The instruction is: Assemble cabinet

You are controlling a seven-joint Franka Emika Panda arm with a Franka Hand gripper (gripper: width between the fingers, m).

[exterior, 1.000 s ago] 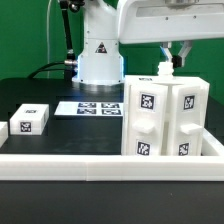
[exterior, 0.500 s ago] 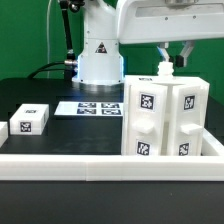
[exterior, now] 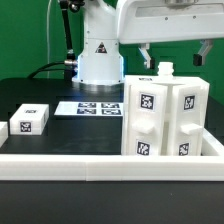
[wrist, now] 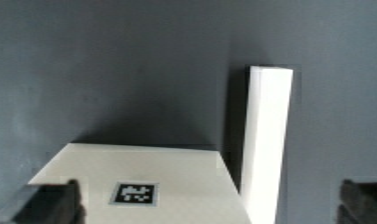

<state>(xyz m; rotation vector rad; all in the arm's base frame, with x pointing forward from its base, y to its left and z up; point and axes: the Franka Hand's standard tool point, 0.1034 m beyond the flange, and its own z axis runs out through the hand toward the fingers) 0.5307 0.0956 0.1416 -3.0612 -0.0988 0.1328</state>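
Cabinet point(exterior: 160, 120): upright at table point(exterior: 40, 95) railed edge, front apparently complete; tagged cubes point(exterior: 30, 118) loose toward opposite corner. Gripper point(exterior: 175, 57) spread, empty, above.

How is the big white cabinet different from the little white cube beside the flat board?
The cabinet stands tall; the cube sits low and is smaller. The cabinet's front has knobs; the cube shows none. The cabinet is at the exterior view's right, the cube at its left. Both are white with black-and-white tags, on the black table.
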